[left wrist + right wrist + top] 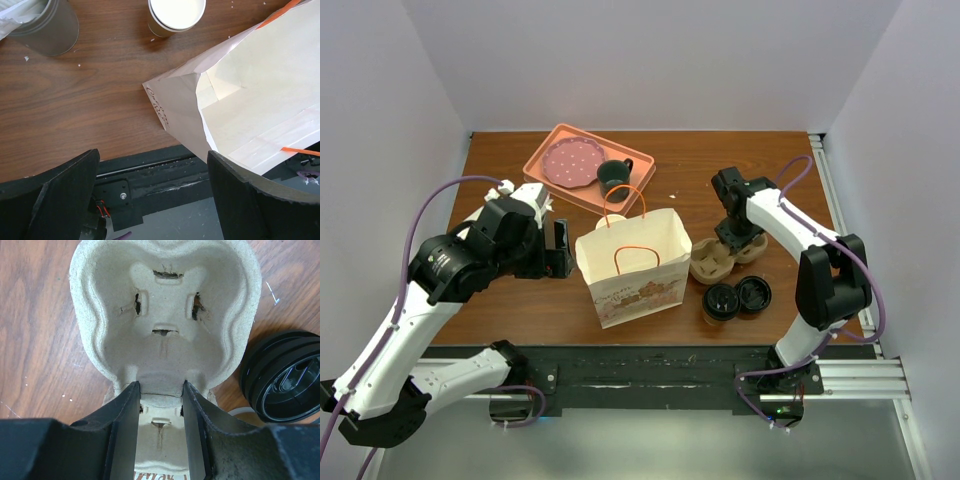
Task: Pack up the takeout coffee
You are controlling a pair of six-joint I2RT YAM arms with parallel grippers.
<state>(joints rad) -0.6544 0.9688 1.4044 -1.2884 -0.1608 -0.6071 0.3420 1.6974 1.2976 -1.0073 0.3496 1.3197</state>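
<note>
The takeout coffee (720,302), a small cup with a black lid, stands on the table right of the paper bag (635,262), near the front. The bag is upright and open, with orange handles; its open mouth shows in the left wrist view (255,100). My left gripper (558,250) is open and empty just left of the bag, its fingers wide apart (152,156). My right gripper (735,236) is over the pulp cup carrier (718,260). Its jaws (161,387) press both sides of the carrier's middle ridge (162,315).
A loose black lid (754,294) lies beside the coffee and next to the carrier (285,382). A pink tray (542,146) with a plate and a dark green mug (613,175) sits at the back. A tan cup with a white top (176,15) stands behind the bag, and a grey can (50,27) stands left of it.
</note>
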